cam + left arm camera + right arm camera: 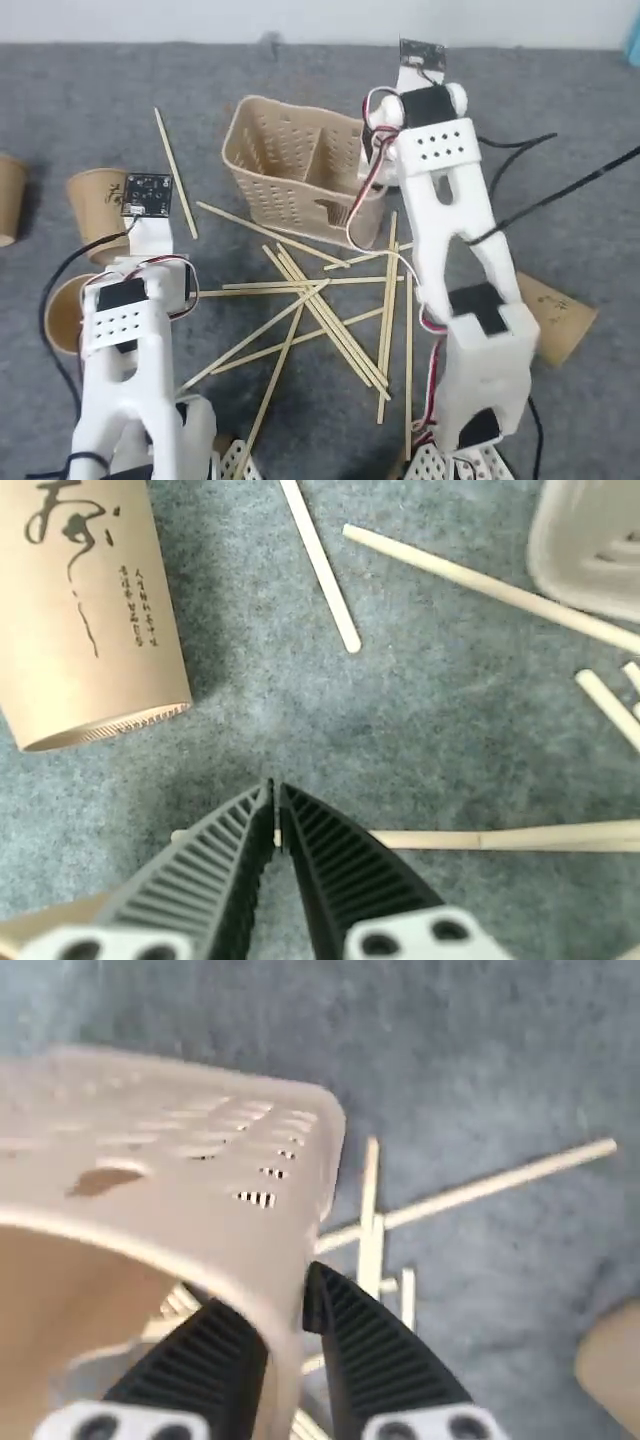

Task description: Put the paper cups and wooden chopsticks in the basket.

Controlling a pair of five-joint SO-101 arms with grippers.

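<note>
with the right jaws clamped on the right wall of the basket [200, 1130], far centre on the table [560, 100], and the left jaws together above a wooden chopstick [480, 837] beside a fallen paper cup [90, 620], expect the chopstick to be light, stiff and slippery, best pinched mid-length.

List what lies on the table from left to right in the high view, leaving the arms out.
Paper cup at the edge → printed paper cup → lone chopstick → basket → lying paper cup.
</note>
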